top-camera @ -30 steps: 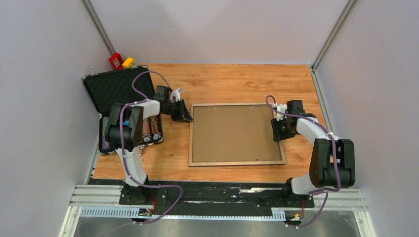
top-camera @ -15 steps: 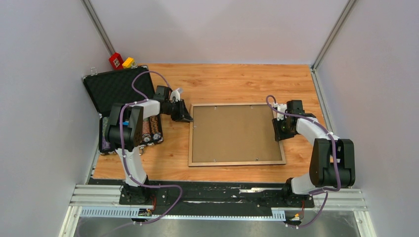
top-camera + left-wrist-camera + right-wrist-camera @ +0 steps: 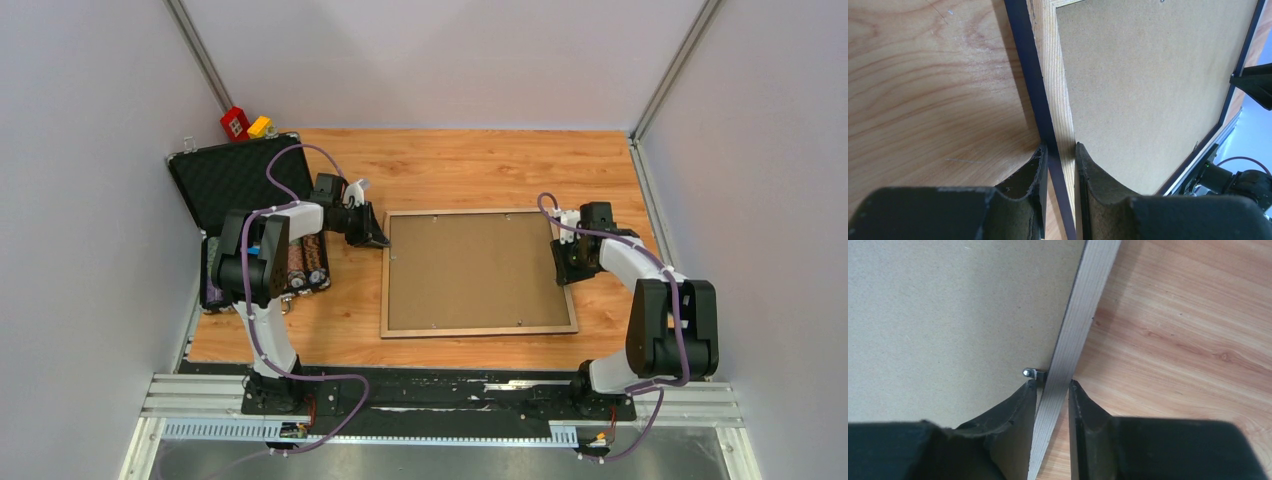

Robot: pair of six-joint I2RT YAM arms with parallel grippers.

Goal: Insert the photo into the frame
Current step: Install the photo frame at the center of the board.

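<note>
Frame (image 3: 480, 329) lies back-up mid-view on surface (image 3: 450, 165), tan back showing, backing panel (image 3: 475, 270) seated inside it. Photo not visible in any view; maybe under the panel, can't tell. Left pincer (image 3: 1059, 152) pinches frame's left rail near its upper left corner. Right pincer (image 3: 1053, 385) straddles the right rail by a small metal clip (image 3: 1028, 373), pads not pressed firm on both sides, so not pinching. Open case (image 3: 225, 175) sits at left of view, apart from frame. Step, as I judge it: left steadies the frame while right works at the metal clip on its back. Next move needs both arms letting go gently, so the thin rails don't twist or slip.
</note>
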